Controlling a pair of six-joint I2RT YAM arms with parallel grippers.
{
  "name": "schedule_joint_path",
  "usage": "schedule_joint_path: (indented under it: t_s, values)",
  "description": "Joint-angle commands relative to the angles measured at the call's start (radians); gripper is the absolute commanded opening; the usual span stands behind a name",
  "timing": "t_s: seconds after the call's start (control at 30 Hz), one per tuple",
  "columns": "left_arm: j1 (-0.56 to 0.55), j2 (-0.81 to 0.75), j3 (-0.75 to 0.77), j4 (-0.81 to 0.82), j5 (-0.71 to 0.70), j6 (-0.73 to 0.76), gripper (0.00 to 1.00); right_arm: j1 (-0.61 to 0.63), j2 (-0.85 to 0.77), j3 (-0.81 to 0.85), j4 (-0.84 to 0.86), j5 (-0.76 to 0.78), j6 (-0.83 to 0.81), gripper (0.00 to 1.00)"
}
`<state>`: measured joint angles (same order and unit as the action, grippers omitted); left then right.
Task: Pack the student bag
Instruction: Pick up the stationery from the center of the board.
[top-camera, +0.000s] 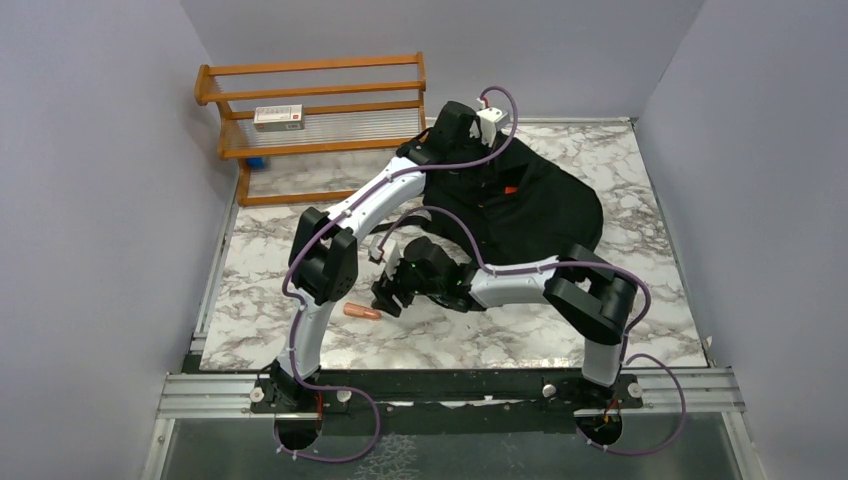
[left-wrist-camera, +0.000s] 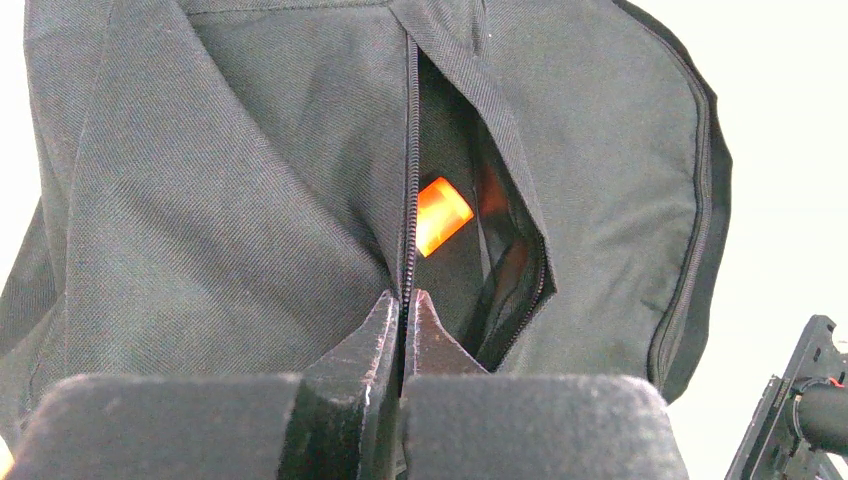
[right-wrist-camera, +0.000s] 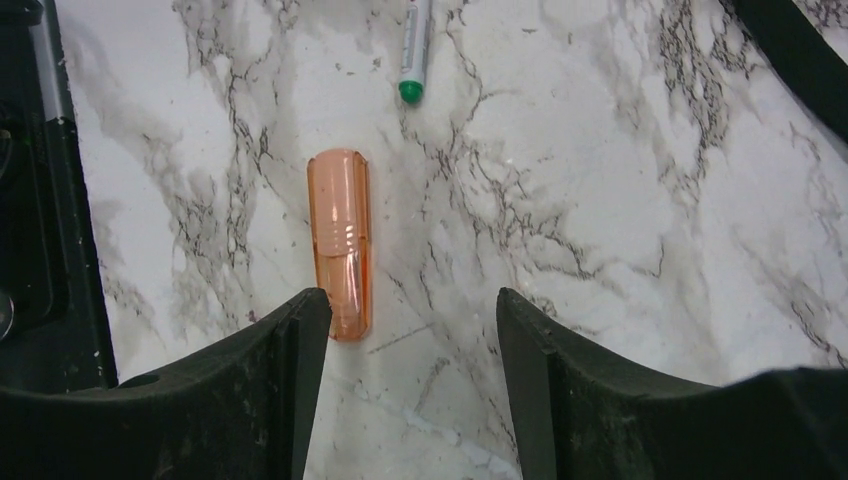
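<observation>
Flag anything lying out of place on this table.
A translucent orange plastic tube lies loose on the marble table by the open right gripper, a green-tipped white marker beyond it. Both are outside the large black fabric backpack, whose zip gapes open.

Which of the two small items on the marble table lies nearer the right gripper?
The translucent orange plastic tube, just beside the right gripper; the green-tipped white pen lies farther off.
</observation>
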<state>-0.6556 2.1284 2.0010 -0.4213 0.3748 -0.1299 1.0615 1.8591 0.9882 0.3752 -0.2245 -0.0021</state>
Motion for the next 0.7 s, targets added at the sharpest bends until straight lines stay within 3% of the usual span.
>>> schedule_joint_path:
  t_s: [0.0, 0.67]
  values:
    - [0.012, -0.019, 0.051, 0.021, 0.047, 0.009, 0.0, 0.009, 0.06, 0.078, 0.012, -0.084, -0.051, 0.68]
    - [0.031, -0.024, 0.049, 0.012, 0.039, 0.026, 0.0, 0.098, 0.196, 0.181, -0.048, 0.029, -0.147, 0.69]
